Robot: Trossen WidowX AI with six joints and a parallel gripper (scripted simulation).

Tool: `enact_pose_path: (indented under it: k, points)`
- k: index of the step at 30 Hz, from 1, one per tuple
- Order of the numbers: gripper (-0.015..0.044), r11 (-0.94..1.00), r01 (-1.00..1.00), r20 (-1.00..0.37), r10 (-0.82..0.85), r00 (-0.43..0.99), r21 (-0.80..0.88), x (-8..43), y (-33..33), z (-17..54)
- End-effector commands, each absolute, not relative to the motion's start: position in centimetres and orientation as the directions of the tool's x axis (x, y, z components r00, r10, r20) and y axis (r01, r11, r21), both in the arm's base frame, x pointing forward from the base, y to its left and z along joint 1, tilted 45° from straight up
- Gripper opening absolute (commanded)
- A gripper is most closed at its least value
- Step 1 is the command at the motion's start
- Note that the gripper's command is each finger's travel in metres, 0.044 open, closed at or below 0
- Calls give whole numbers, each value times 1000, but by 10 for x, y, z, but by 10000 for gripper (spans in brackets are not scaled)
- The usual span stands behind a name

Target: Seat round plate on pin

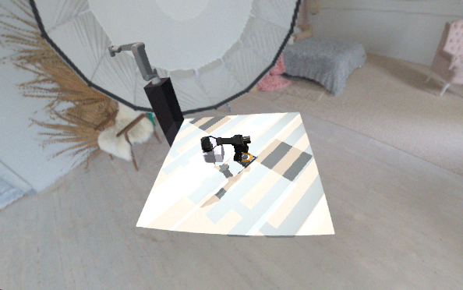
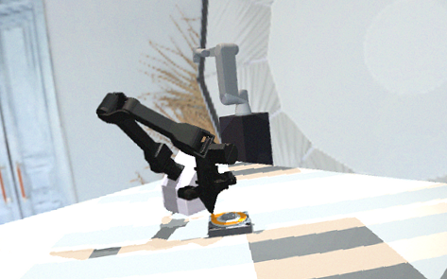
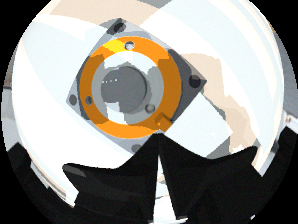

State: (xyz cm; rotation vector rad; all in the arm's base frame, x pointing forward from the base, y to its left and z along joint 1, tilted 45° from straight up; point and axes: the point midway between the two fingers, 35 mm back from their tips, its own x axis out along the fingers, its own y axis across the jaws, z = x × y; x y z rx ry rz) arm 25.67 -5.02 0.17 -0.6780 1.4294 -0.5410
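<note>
Orange is what catches the eye: the round plate (image 3: 131, 87), an orange ring around a grey middle, sits on its square dark base (image 2: 230, 227) on the striped table top (image 2: 292, 247). From the wrist view the plate fills most of the base, with small holes showing in the orange band (image 3: 129, 46), one near its upper edge; whether the pin is in any of them I cannot tell.

Over it stands the black arm (image 2: 152, 126). Its shoulder rises from the pale pedestal (image 2: 179, 199) behind, the elbow juts high to the left, and the forearm slopes down to a wrist bent so the tool points straight downward. The gripper (image 2: 212, 209) has its fingers pressed together into one point, holding nothing. That tip comes down at the plate's near-left rim; from the side it looks to be touching or just above the orange edge.
</note>
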Motion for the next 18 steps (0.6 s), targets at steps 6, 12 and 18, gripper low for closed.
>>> enact_pose_path:
  k: [6, 12, 18]
  points:
    - [0, 704, -59, -706, -703, 85, -708, 255, -27, 25]
    - [0, 699, -64, -702, -707, 84, -712, 253, -26, 26]
    - [0, 699, -64, -702, -707, 84, -712, 253, -26, 26]
